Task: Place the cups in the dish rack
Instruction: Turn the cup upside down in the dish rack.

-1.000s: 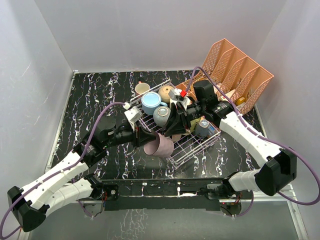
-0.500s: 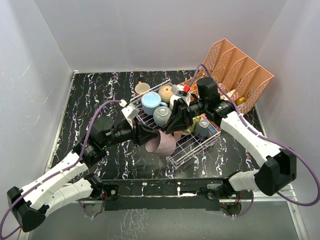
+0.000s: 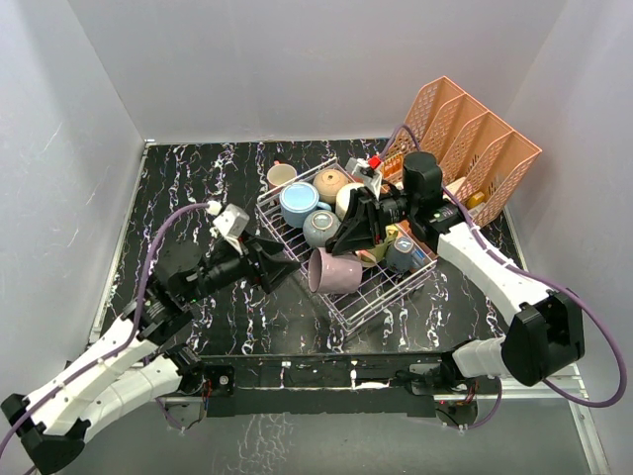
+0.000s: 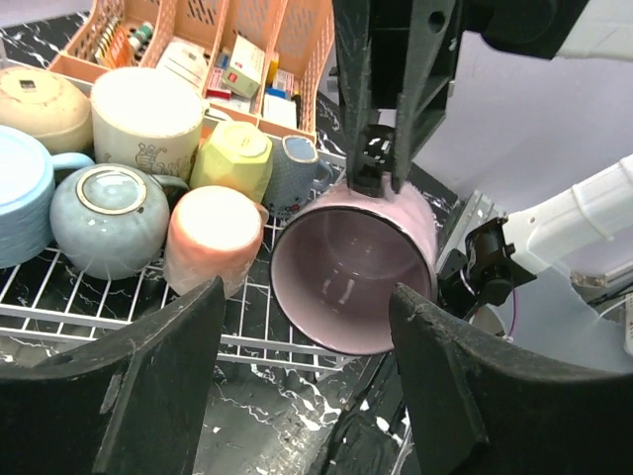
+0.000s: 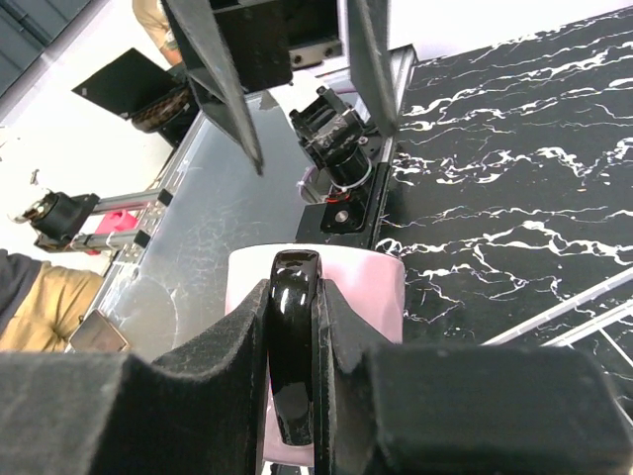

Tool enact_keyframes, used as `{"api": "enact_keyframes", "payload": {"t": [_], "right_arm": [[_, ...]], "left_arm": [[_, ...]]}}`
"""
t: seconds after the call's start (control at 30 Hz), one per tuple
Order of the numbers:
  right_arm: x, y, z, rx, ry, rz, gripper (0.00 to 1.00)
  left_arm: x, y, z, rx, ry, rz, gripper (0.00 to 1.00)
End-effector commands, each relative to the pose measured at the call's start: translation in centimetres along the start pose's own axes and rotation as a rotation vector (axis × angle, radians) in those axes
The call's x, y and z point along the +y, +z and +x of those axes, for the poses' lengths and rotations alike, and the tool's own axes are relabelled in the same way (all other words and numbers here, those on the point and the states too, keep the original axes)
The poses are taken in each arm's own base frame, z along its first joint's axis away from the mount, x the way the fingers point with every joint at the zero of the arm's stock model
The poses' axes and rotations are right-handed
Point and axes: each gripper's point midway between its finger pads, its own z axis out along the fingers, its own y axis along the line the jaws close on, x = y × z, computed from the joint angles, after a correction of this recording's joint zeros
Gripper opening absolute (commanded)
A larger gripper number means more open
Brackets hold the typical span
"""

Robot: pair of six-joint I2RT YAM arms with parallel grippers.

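A: Where is the mauve ceramic mug at this moment?

B: It is held on its side above the silvery-white wire-grid dish rack, at the rack's near-left edge, with its open mouth turned outward to the left.

A: And the right gripper?

B: It reaches over the rack, and its two fingers are pressed together on the mug's handle, which is on the upper side of the mug. In the right wrist view the handle looks dark and shiny between them.

A: Is the left gripper holding something?

B: No. Its fingers are spread wide with nothing between them. It is just outside the rack's near-left edge, facing the mouth of the mug, apart from it.

A: Which cups are in the rack?

B: Just beside the mauve one is a pale pink cup. Further in are a round grey-blue mug turned upside down, a light blue mug, a tan cup, a tall cream mug, a yellow faceted cup and a dark blue-grey mug. One more cream cup stands upright on the black marbled table, just beside the rack's far-left edge.

A: And the salmon-pink plastic lattice file organiser?

B: It stands just beside the rack's far-right side.
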Motion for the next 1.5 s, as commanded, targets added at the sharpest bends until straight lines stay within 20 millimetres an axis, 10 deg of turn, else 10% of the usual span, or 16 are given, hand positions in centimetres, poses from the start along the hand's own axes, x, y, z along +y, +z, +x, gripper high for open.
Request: {"api": "enact_keyframes", "payload": {"t": [0.0,0.3,0.9,1.27,1.47], "right_arm": [[-0.5,-0.4,-1.6,-0.029,-0.034,0.037,0.08],[-3.1,-1.4,-3.0,-0.043,-0.01,0.181,0.08],[-1.6,-1.2,-3.5,-0.048,-0.023,0.109,0.08],[0.0,-1.2,-4.0,-0.052,-0.059,0.066,0.08],[0.5,-1.2,-3.7,-0.051,-0.065,0.055,0.08]], "left_arm": [[-1.1,-1.8,-2.8,-0.093,-0.025,0.001,0.66],[-2.2,-0.2,-2.0,-0.122,-0.156,0.097,0.78],[-3.7,4.6,1.0,-0.062,-0.137,0.321,0.83],[-4.6,5.7,2.0,-0.028,-0.247,0.403,0.52],[-3.9,6.8,1.8,-0.012,-0.255,0.363,0.0]]}}
